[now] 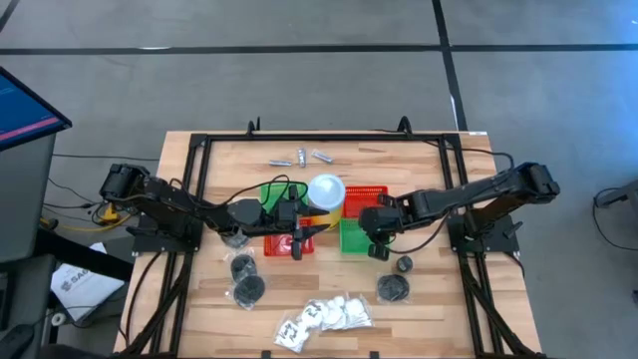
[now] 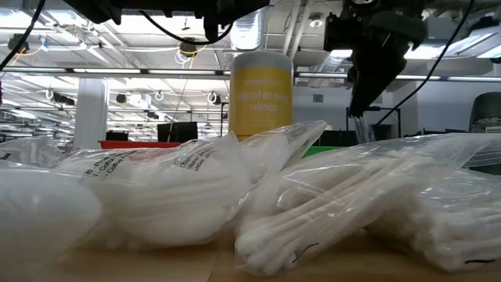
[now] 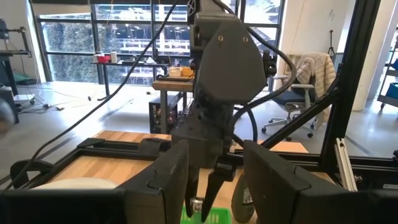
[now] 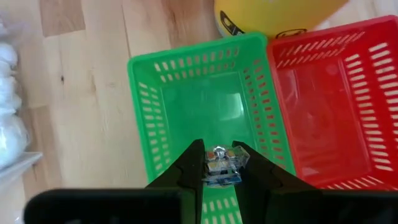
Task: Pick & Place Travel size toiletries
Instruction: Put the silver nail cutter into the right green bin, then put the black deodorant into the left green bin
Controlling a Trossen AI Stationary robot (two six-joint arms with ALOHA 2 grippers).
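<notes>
My right gripper [image 4: 217, 151] is shut on a small silvery metal piece with a blue label [image 4: 219, 163], above the green basket [image 4: 186, 106]. In the high view it [image 1: 376, 239] is at the green basket's [image 1: 351, 237] right side. The left wrist view shows this gripper [image 3: 202, 196] with the piece from the front. My left gripper [image 1: 298, 242] is open and empty over a red basket [image 1: 279, 244]. More silvery pieces [image 1: 299, 157] lie at the far edge. Bagged dark round pieces [image 1: 246, 279] and white packets [image 1: 324, 315] lie near the front. My right gripper pinches the small silvery piece by its two sides [image 4: 229, 157] between its two fingers. The fingers come from above, pointing down. The piece is lifted clear, over the green basket's inside.
A yellow wipes canister with a white lid [image 1: 326, 191] stands between the baskets, with a second red basket [image 1: 367, 195] and another green one [image 1: 271, 192] beside it. In the low view, bags of white pieces [image 2: 235, 196] fill the foreground. A black frame [image 1: 199, 150] borders the table.
</notes>
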